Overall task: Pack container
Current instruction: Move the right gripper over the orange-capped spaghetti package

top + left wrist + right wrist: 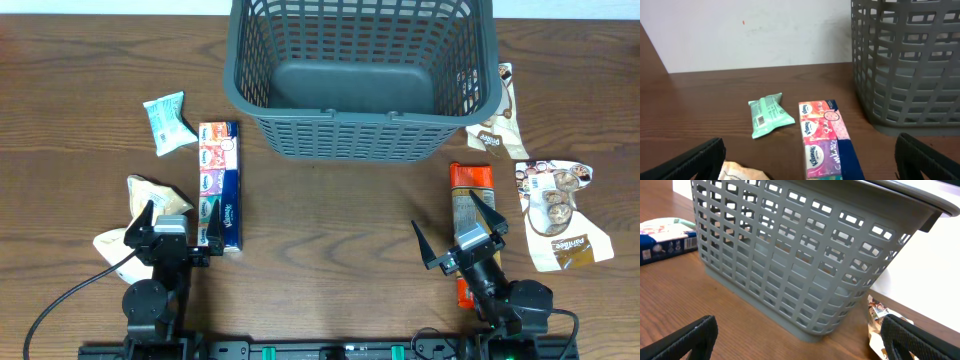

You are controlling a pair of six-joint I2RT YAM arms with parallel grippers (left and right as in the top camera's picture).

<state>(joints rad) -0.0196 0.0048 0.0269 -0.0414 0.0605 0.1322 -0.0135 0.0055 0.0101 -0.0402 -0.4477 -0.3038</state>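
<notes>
The container [360,135], a large dark grey lattice basket, stands empty at the back centre; it also shows in the left wrist view [910,70] and the right wrist view [790,265]. My left gripper [178,228] is open and empty at the front left, over a Kleenex tissue pack [219,185] and a beige packet [150,200]. In the left wrist view the tissue pack [822,135] lies on the table beyond my left gripper's fingers. My right gripper [458,232] is open and empty at the front right, above an orange packet [470,185]. In the right wrist view it [800,340] faces the basket.
A pale green wipes packet [167,122] lies left of the basket, also in the left wrist view [770,115]. A white snack packet [497,115] lies by the basket's right wall, and a white and brown packet [555,210] lies further right.
</notes>
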